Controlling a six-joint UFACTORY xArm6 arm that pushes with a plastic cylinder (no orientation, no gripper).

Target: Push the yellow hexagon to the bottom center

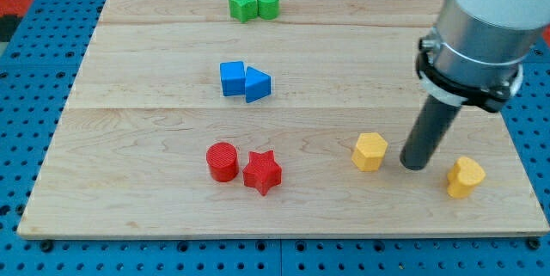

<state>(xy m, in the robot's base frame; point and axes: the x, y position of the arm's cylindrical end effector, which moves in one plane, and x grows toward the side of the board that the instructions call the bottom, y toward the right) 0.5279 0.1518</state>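
The yellow hexagon (370, 151) lies on the wooden board (155, 130), right of centre and a little above the bottom edge. My tip (415, 164) is on the board just to the hexagon's right, a small gap apart from it. A yellow heart-shaped block (465, 177) lies further right, on the other side of the rod.
A red cylinder (223, 162) and a red star (262, 173) sit side by side left of the hexagon. A blue cube (232, 79) and a blue triangle (257, 84) lie mid-left. Two green blocks (255, 5) sit at the top edge.
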